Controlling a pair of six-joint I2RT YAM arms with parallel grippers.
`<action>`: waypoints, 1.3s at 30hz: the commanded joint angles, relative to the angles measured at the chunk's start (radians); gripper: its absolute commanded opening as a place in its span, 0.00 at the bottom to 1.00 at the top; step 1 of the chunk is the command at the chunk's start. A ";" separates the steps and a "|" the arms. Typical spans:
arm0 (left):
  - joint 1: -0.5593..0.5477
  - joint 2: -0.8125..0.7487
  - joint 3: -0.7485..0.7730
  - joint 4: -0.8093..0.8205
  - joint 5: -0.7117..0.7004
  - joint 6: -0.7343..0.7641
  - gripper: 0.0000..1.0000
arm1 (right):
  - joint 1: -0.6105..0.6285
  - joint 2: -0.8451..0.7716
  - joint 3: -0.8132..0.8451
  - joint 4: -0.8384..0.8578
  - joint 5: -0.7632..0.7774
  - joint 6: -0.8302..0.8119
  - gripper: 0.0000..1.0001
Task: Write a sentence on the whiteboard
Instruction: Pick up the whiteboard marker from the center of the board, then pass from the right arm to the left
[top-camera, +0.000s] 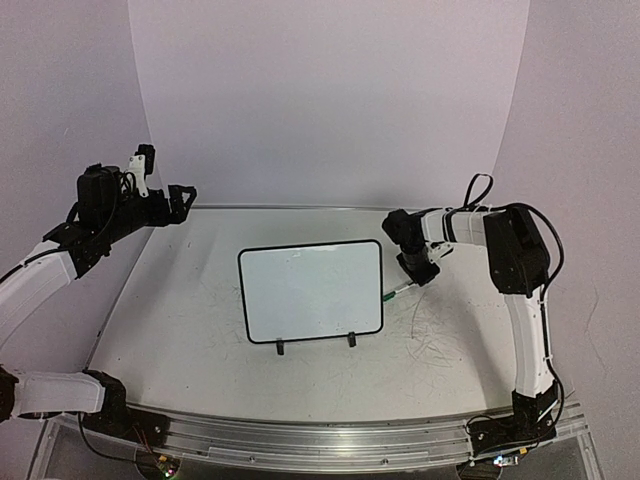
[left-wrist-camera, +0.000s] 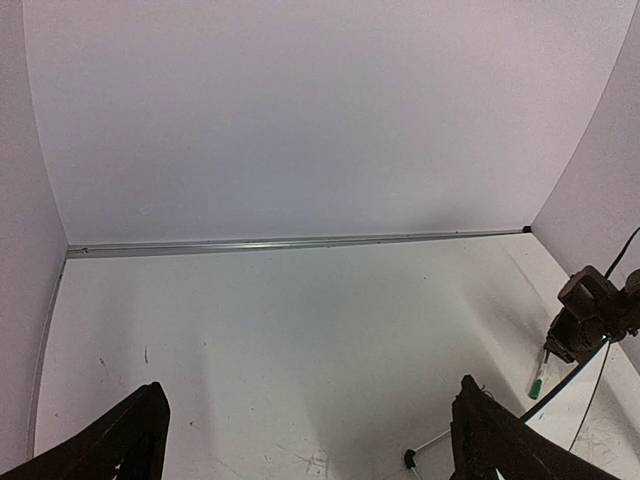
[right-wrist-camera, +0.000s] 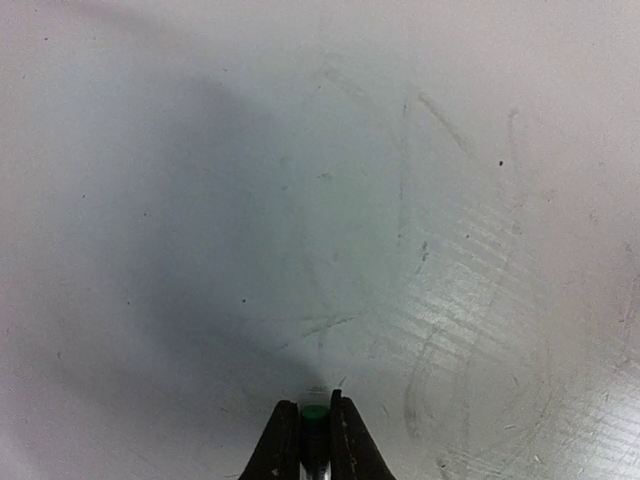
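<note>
My right gripper (top-camera: 416, 272) is clenched on the green marker (top-camera: 399, 290) beside the right edge of the whiteboard (top-camera: 310, 292); I'd lift straight, tip down.

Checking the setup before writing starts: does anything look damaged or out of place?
Only faint grey scribbles mar the table right of the whiteboard. The board itself is blank; the right pincer is shut on a green marker.

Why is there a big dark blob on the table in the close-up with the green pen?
Right wrist view: that blob is a soft shadow on the table, likely cast by the right tool gripping the green marker; lower right looks shiny. Top view: the whiteboard is evenly lit.
</note>
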 joint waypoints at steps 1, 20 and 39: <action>0.004 -0.026 0.008 0.033 0.004 -0.008 0.99 | -0.037 -0.122 -0.062 0.016 0.031 0.040 0.04; -0.008 0.084 0.080 0.045 0.304 -0.141 0.98 | -0.047 -0.907 -0.730 0.866 -0.344 -1.050 0.00; -0.694 0.531 0.352 0.347 0.309 -0.419 0.83 | 0.262 -1.027 -0.749 1.242 -0.604 -0.912 0.00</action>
